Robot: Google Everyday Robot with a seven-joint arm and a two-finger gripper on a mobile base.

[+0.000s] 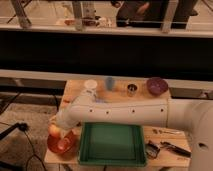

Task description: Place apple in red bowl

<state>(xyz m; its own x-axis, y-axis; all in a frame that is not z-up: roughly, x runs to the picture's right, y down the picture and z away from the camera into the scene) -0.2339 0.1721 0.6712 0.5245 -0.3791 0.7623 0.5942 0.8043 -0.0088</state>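
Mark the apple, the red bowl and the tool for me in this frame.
apple [53, 130]: camera view, on its visible pale left side.
red bowl [54, 145]: camera view, on its left rim.
tool [59, 128]: camera view, at the arm's end above the bowl, against the apple.

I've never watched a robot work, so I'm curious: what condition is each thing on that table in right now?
Gripper: low over the red bowl's back-left rim, at the apple.
Apple: at the bowl's back-left rim, by the gripper; held or released, cannot tell.
Red bowl: upright at the table's front-left corner.
Green tray: flat, beside the bowl.
Purple bowl: upright at the back right.
Blue cup: standing at the back.
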